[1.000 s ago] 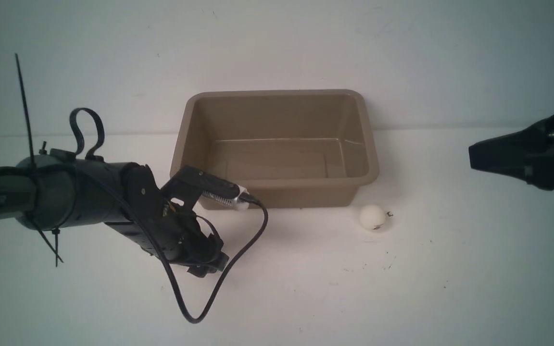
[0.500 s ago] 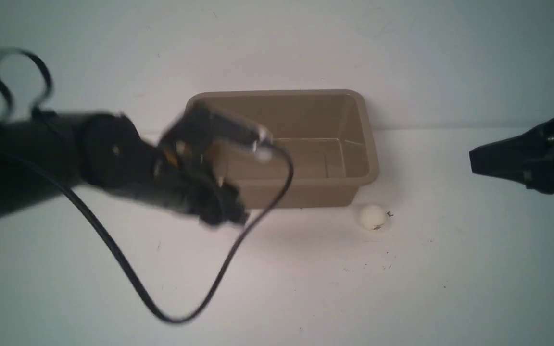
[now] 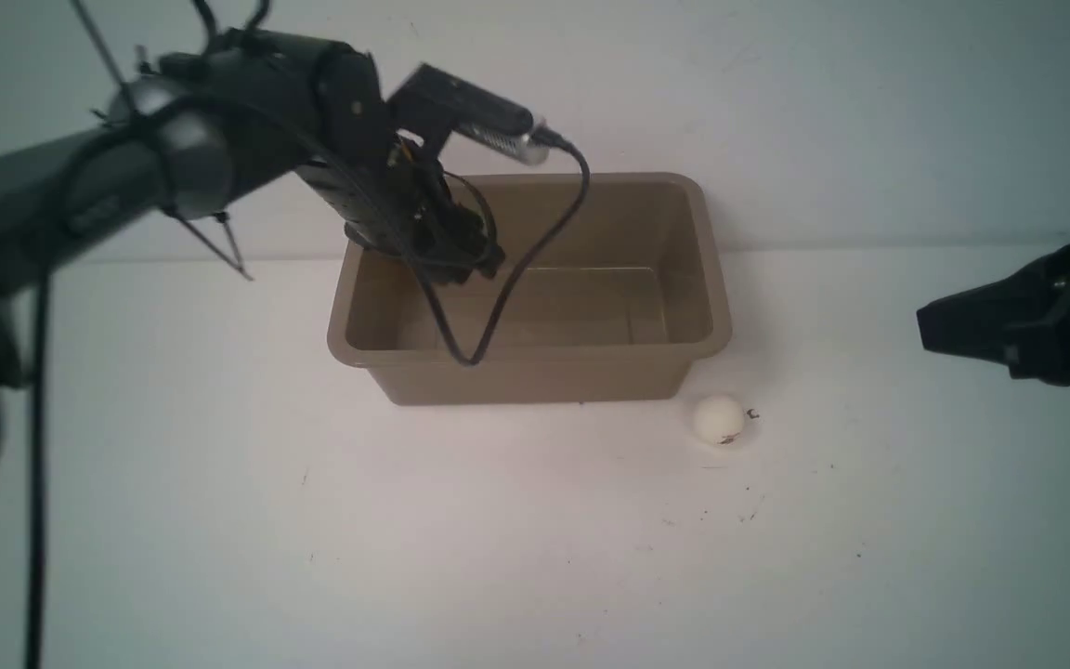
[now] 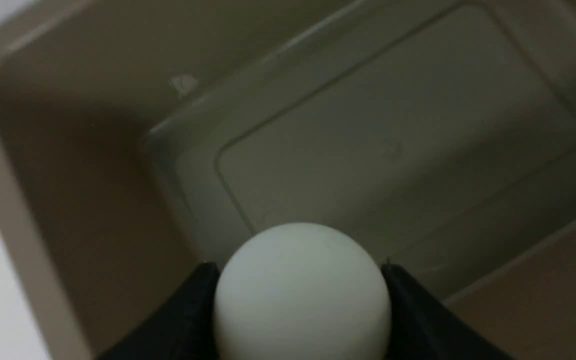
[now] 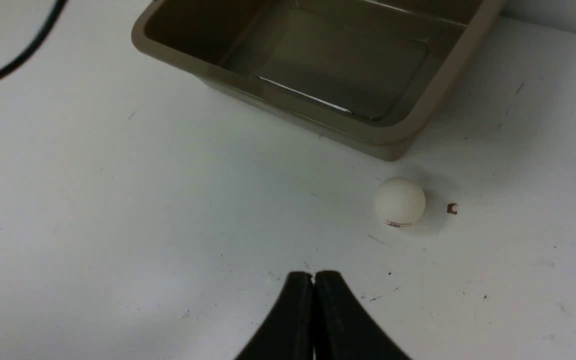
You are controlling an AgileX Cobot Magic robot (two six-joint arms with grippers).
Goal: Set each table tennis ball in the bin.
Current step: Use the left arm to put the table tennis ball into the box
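The taupe bin [image 3: 535, 351] stands at the back middle of the white table. My left gripper [image 3: 472, 263] hangs over the bin's left half. In the left wrist view my left gripper [image 4: 299, 271] is shut on a white table tennis ball [image 4: 300, 300], held above the bin's floor [image 4: 393, 150]; the front view hides this ball behind the gripper. A second table tennis ball [image 3: 719, 418] [image 5: 399, 201] lies on the table just off the bin's front right corner [image 5: 393, 145]. My right gripper [image 3: 927, 325] [image 5: 314, 276] is shut and empty, to the right of that ball and apart from it.
A black cable [image 3: 498, 307] loops down from the left wrist camera and back up to the arm. A small brown speck [image 3: 752, 414] lies on the table right beside the loose ball. A white wall rises close behind the bin.
The left arm rose from the table in front of the bin's left corner and swung back over the bin, carrying its ball. The right arm and the loose ball stayed put.
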